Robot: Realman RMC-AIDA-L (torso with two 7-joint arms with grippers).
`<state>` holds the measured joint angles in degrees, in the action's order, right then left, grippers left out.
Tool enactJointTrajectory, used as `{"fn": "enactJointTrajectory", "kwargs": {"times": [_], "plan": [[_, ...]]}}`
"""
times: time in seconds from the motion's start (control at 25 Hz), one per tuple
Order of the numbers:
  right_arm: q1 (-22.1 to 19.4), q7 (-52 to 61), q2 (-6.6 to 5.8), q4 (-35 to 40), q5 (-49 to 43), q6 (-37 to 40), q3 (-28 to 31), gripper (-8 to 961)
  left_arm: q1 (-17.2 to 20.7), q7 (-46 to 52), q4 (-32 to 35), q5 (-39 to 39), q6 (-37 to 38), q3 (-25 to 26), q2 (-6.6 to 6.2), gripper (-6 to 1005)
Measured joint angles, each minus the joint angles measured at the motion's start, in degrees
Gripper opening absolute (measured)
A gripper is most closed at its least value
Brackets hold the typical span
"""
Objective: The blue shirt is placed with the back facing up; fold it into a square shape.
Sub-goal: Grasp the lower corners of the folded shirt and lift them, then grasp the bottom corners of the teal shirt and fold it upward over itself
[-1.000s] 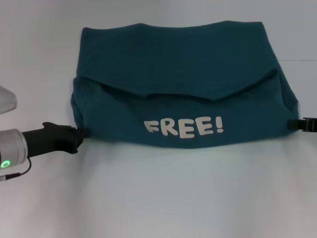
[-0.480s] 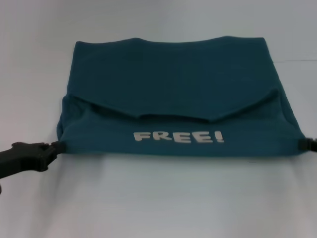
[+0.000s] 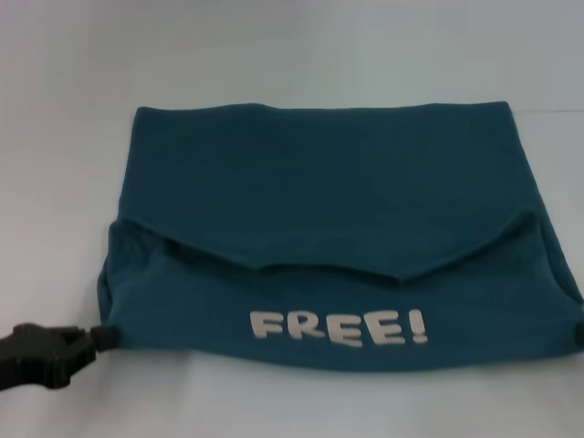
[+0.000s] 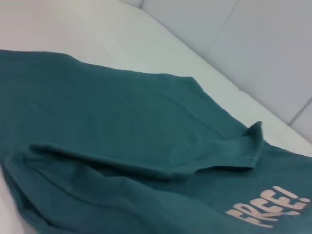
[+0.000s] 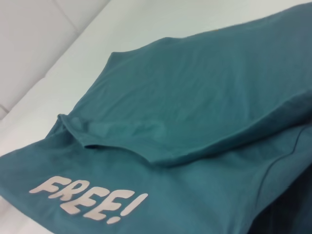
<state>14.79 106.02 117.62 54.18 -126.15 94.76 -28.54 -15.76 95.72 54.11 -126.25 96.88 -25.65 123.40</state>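
Since half a second ago the blue shirt (image 3: pixel 328 228) sits lower in the head view, its near hem with the cream "FREE!" lettering (image 3: pixel 339 327) now close to the near edge of the white worktop (image 3: pixel 292 55), and since a second ago the left arm's silver forearm has dropped out of view, leaving only its black end. Folded into a wide block, the shirt lies across the middle of the worktop, a plain teal flap (image 3: pixel 328 192) folded over the far part and ending in a shallow V just above the lettering. At the shirt's near left corner the left gripper (image 3: pixel 99 339) meets the fabric, its tips closed on that corner and the cloth pulled to a small point there. At the near right corner only a dark sliver of the right gripper (image 3: pixel 578 332) shows at the picture's edge, touching the shirt; whether it is clamped I cannot tell. The left wrist view shows the flap's edge lying over the lower layer beside the lettering, and the right wrist view shows the same from the other side.
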Motion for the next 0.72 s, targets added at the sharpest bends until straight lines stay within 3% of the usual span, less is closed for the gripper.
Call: {"fn": "enactJointTrajectory", "kwargs": {"times": [0.32, 0.72], "plan": [[-4.2, -6.2, 0.15, 0.1, -0.3, 8.9, 4.7, 25, 2.9, -0.7, 2.1, -2.7, 8.2, 1.2, 0.29, 2], [-7.0, -9.3, 0.72, -0.3, -3.4, 14.1, 5.6, 25, 5.2, -1.1, 2.7, -7.3, 14.5, 4.1, 0.40, 3]]}}
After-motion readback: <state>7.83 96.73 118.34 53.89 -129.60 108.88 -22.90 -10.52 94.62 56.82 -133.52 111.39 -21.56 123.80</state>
